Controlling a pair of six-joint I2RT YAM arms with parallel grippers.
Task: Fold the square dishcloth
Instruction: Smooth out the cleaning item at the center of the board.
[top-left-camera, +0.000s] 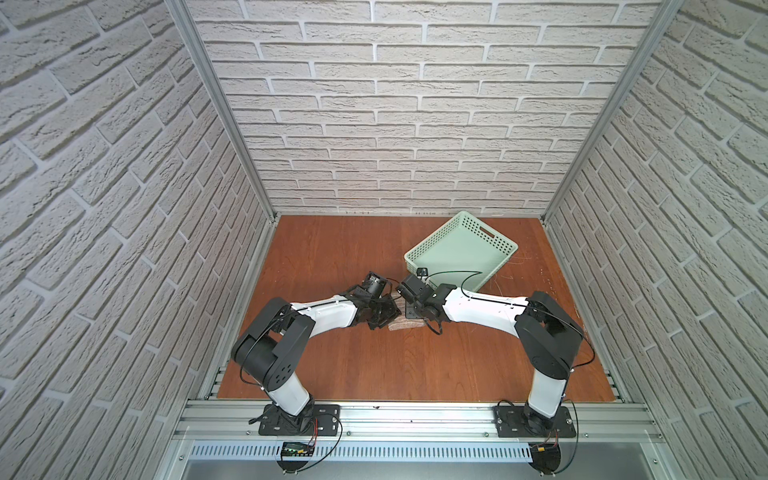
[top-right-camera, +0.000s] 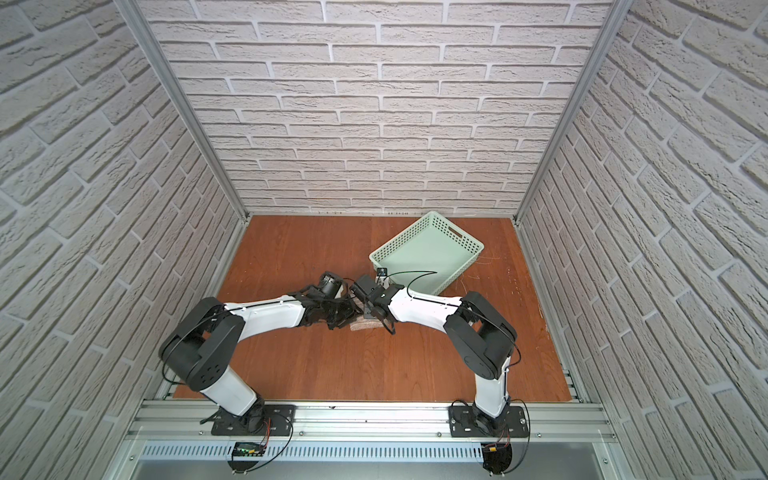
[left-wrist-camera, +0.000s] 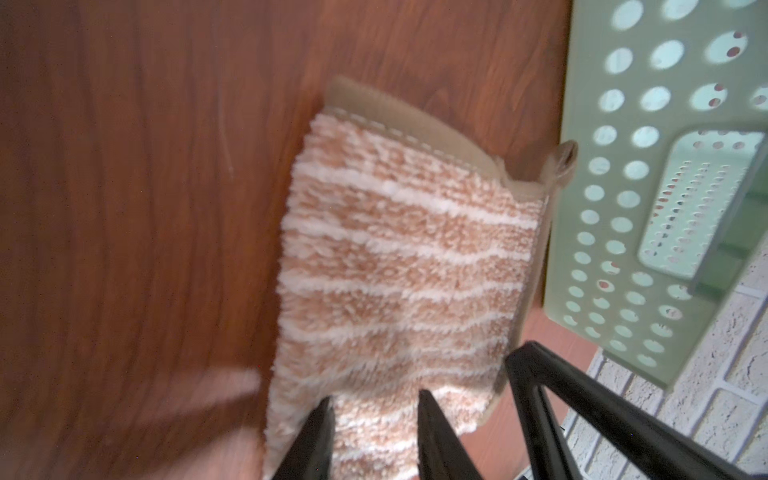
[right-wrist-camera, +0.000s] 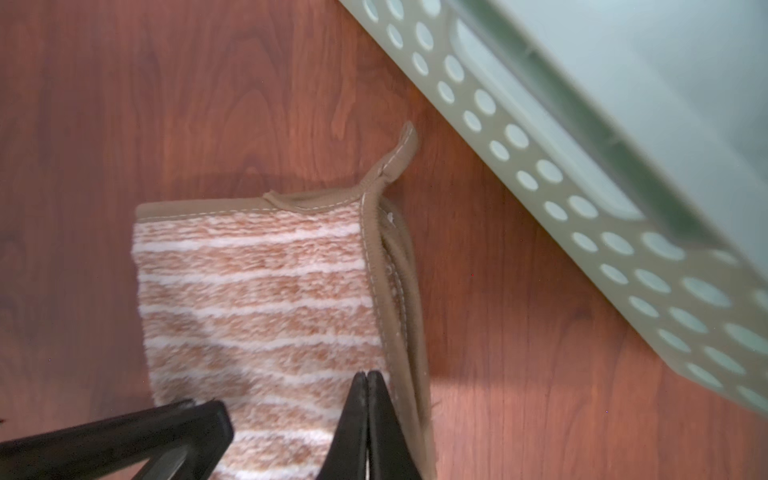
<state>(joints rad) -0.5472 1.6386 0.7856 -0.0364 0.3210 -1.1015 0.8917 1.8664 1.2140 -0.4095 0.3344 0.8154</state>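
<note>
The square dishcloth (left-wrist-camera: 399, 257) is tan-brown with cream stripes and a darker hem. It lies folded on the wooden table (top-left-camera: 374, 374), between the two wrists in both top views (top-left-camera: 405, 326) (top-right-camera: 365, 325). Only a sliver of it shows there under the arms. My left gripper (left-wrist-camera: 376, 397) stands over one end of the cloth with its jaws apart, and the pile shows between the tips. My right gripper (right-wrist-camera: 368, 374) is shut with its tips together, resting on the dishcloth (right-wrist-camera: 257, 291) just inside the stacked hem edges. A hanging loop (right-wrist-camera: 399, 158) sticks out at one corner.
A mint-green perforated basket (top-left-camera: 490, 239) (top-right-camera: 457, 239) stands tilted just behind the right wrist. Its wall (left-wrist-camera: 615, 232) (right-wrist-camera: 540, 166) is a short way from the cloth's hem. Brick-patterned walls enclose the table on three sides.
</note>
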